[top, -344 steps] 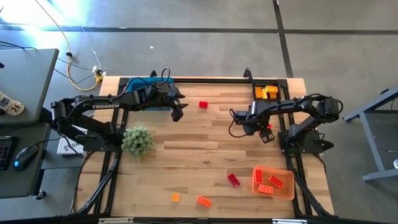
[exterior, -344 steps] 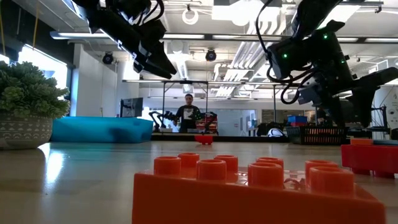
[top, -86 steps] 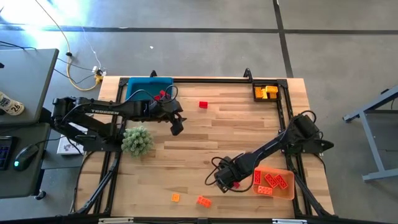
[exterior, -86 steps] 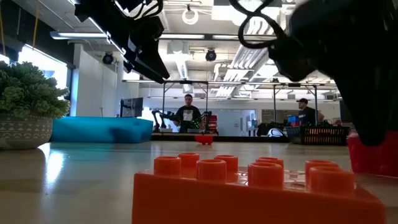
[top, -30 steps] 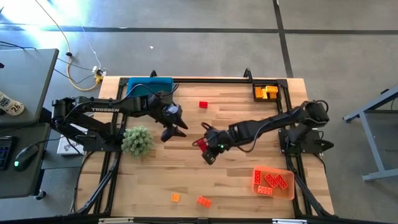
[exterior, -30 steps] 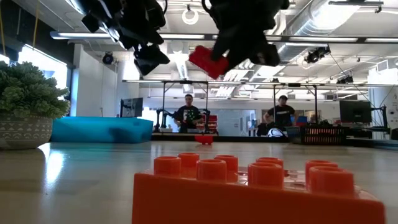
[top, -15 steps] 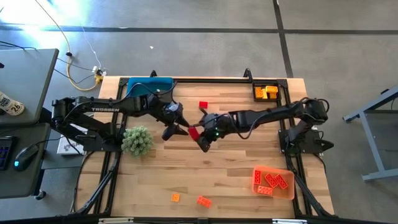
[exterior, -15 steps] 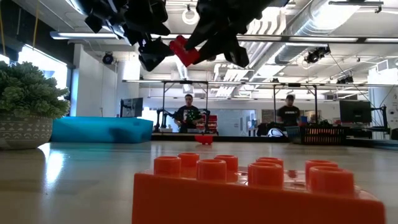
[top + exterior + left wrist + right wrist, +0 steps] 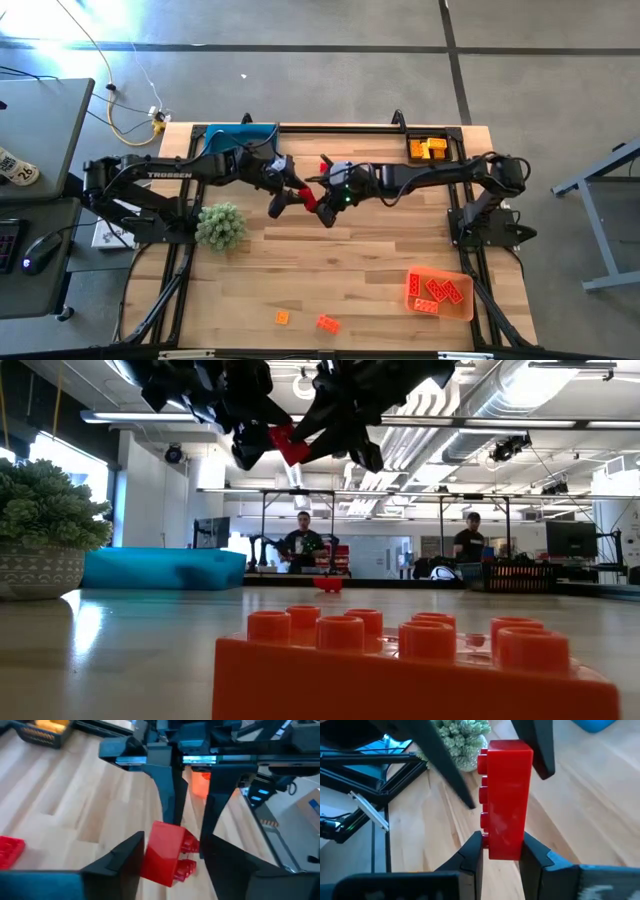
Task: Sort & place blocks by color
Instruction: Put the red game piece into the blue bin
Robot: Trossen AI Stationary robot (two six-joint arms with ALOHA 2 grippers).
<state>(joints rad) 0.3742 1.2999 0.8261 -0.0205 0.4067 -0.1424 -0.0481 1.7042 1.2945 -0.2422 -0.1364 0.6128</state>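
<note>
- So both arms meet up in the air over the bench [image 9: 300, 260], a bit toward 12 o'clock from its middle in the high view.
- The right pincer [image 9: 318, 207] is clamped tight on a red brick [image 9: 506, 797]; in its own wrist view the brick stands on end between the two fingers, studs facing sideways.
- The left pincer [image 9: 288, 196] has its fingers spread on either side of that same red brick. From its wrist view I can't tell if they actually touch it yet.
- In the low view the brick hangs well above the bench top, between the two dark pincers.
- Another small red brick [image 9: 324, 162] sits on the bench just at 12 o'clock of the meeting point.
- Blue tray [image 9: 240, 135] at about 10 o'clock, black bin [image 9: 412, 140] with yellow and orange bricks at 2 o'clock, orange tray [image 9: 462, 308] with red bricks at 4 o'clock.
- Two orange bricks [image 9: 327, 323] lie near 6 o'clock, one huge up close in the low view.
- Green plant ball [image 9: 221, 225] at 9 o'clock.
</note>
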